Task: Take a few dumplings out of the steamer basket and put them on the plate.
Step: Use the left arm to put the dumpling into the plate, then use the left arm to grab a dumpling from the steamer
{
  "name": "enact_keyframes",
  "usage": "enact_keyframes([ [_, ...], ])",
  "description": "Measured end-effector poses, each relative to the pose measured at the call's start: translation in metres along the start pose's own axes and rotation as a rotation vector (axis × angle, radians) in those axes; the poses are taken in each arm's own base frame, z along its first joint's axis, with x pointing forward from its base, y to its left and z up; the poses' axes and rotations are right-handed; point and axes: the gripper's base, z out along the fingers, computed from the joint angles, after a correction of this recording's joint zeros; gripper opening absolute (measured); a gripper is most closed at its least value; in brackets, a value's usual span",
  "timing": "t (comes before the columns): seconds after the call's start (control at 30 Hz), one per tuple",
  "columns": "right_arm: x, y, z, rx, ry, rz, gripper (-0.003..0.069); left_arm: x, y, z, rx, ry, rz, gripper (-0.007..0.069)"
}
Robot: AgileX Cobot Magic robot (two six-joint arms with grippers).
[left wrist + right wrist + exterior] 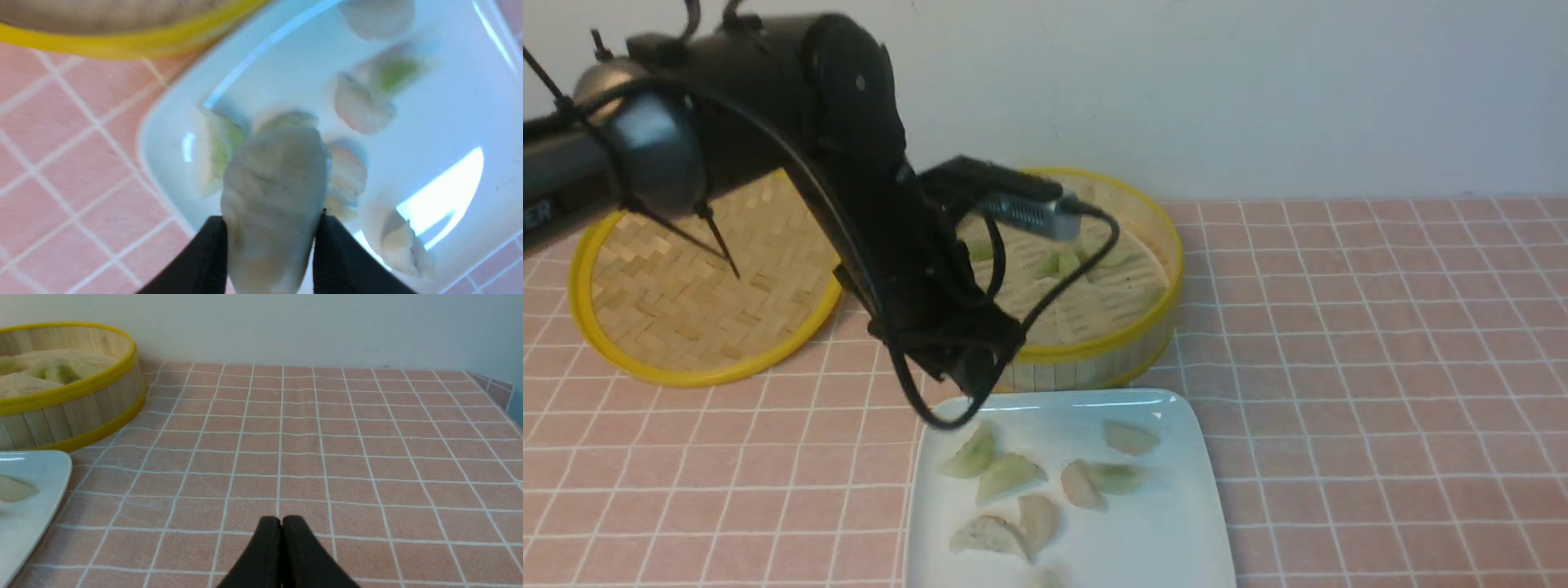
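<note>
Well along, I judge: the lid point(686, 302) lies aside at ten o'clock from the plate point(1168, 535); the left gripper point(271, 226) pinches one dumpling point(273, 175) above that plate's eleven o'clock corner (not yet set down); the steamer basket point(1094, 359), at twelve o'clock, holds perhaps three or four dumplings point(1058, 263), too blurred to count; about seven rest on the plate; the right gripper point(282, 526), at three o'clock, is clenched on nothing.

Pink checked tablecloth point(1380, 343) under woven lid point(686, 310), steamer basket point(1086, 371), white plate point(1176, 531).
</note>
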Motion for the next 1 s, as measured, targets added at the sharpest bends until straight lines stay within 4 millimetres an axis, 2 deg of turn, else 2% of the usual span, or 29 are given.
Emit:
enact_keyframes([
  [0.07,0.000,0.000,0.000,0.000,0.000,0.000,-0.0015,0.006,-0.006,0.021,0.005,0.022,0.047,0.0243],
  [0.23,0.000,0.000,0.000,0.000,0.000,0.000,-0.0015,-0.004,-0.017,0.060,-0.003,-0.021,0.129,0.0243],
  [0.33,0.000,0.000,0.000,0.000,0.000,0.000,-0.0015,-0.008,-0.015,0.074,-0.013,-0.043,0.125,0.0249],
  [0.4,0.000,0.000,0.000,0.000,0.000,0.000,-0.0015,-0.010,-0.014,0.078,-0.016,-0.045,0.123,0.0283],
  [0.53,0.000,0.000,0.000,0.000,0.000,0.000,-0.0015,-0.021,-0.016,0.068,-0.014,-0.073,0.111,0.0424],
  [0.57,0.000,0.000,0.000,0.000,0.000,0.000,-0.0015,-0.022,-0.016,0.067,-0.014,-0.076,0.109,0.0430],
  [0.6,0.000,0.000,0.000,0.000,0.000,0.000,-0.0015,-0.029,-0.018,0.057,-0.011,-0.097,0.100,0.0468],
  [0.7,0.000,0.000,0.000,0.000,0.000,0.000,-0.0015,-0.042,-0.020,0.039,-0.027,-0.142,0.106,0.0482],
  [0.77,0.000,0.000,0.000,0.000,0.000,0.000,-0.0015,-0.055,-0.015,0.023,-0.064,-0.199,0.085,0.0437],
  [0.8,0.000,0.000,0.000,0.000,0.000,0.000,-0.0015,-0.061,-0.009,0.013,-0.080,-0.231,0.052,0.0389],
  [0.87,0.000,0.000,0.000,0.000,0.000,0.000,-0.0015,-0.075,0.013,-0.008,-0.111,-0.286,-0.018,0.0211],
  [0.9,0.000,0.000,0.000,0.000,0.000,0.000,-0.0015,-0.077,0.015,-0.011,-0.114,-0.297,-0.021,0.0193],
  [0.93,0.000,0.000,0.000,0.000,0.000,0.000,-0.0015,-0.083,0.027,-0.018,-0.129,-0.318,-0.034,0.0117],
  [0.97,0.000,0.000,0.000,0.000,0.000,0.000,-0.0015,-0.093,0.050,-0.021,-0.155,-0.328,-0.030,0.0040],
  [1.0,0.000,0.000,0.000,0.000,0.000,0.000,-0.0015,-0.093,0.052,-0.024,-0.158,-0.337,-0.032,0.0040],
])
